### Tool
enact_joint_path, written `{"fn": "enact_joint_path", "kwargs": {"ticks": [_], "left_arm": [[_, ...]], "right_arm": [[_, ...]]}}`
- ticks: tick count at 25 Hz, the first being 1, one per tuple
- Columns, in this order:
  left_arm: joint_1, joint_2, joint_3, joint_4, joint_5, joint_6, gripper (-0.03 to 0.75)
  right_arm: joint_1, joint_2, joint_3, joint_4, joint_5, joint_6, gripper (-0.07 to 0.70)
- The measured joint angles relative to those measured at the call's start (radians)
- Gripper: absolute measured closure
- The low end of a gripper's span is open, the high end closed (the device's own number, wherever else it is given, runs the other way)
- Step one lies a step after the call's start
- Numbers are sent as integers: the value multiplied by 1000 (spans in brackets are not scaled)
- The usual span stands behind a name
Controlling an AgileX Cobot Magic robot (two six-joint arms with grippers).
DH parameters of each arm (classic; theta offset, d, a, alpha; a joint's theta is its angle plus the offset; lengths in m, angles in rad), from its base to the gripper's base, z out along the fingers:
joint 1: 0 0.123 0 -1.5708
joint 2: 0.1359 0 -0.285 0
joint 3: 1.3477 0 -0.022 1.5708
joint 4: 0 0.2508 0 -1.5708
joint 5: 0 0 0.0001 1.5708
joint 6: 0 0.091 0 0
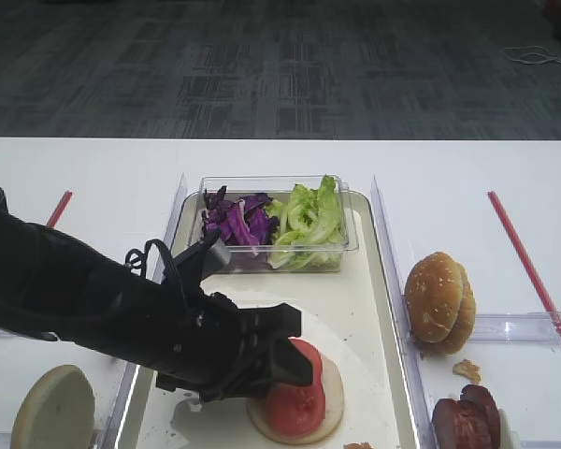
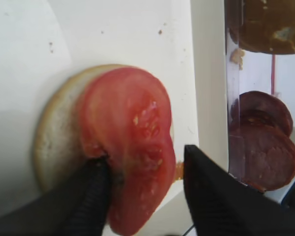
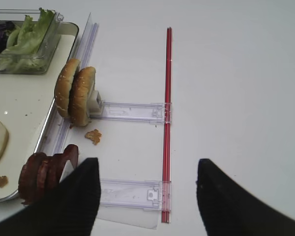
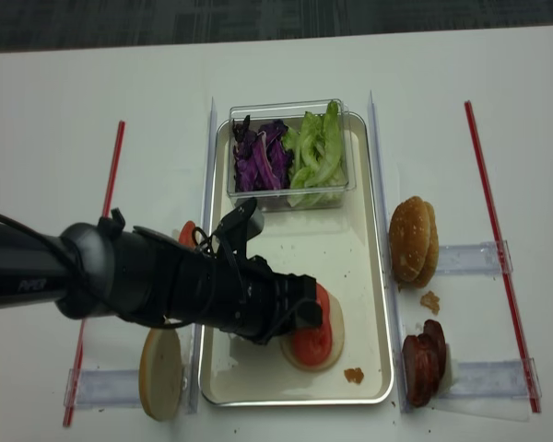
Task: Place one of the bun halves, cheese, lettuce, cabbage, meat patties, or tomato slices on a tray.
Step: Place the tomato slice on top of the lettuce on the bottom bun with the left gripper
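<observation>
On tray (image 4: 369, 276): bun half (image 4: 332, 348) under tomato slice (image 4: 311, 337) | tub (image 4: 290, 189): cabbage (image 4: 258, 158), lettuce (image 4: 318, 152) | both fingers spread

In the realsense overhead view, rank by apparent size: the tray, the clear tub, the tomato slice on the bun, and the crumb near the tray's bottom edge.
1. tray
2. clear tub, holding cabbage and lettuce
3. tomato slice; partly hidden by the left gripper
4. crumb

Bright even overhead light; soft shadows; left-wrist close-up blurred.
</observation>
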Motion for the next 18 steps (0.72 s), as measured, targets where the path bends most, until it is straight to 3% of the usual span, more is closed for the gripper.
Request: {"fn": "enact_joint_path", "kwargs": {"ticks": [3, 6, 18], "left_arm": [[0, -2, 0, 0, -5, 0, 315], [9, -19, 0, 17, -9, 0, 276], [60, -101, 0, 147, -14, -30, 265]], "right_arm": [[0, 0, 0, 0, 0, 0, 155], [0, 0, 0, 0, 0, 0, 155], [0, 0, 0, 0, 0, 0, 155]]}}
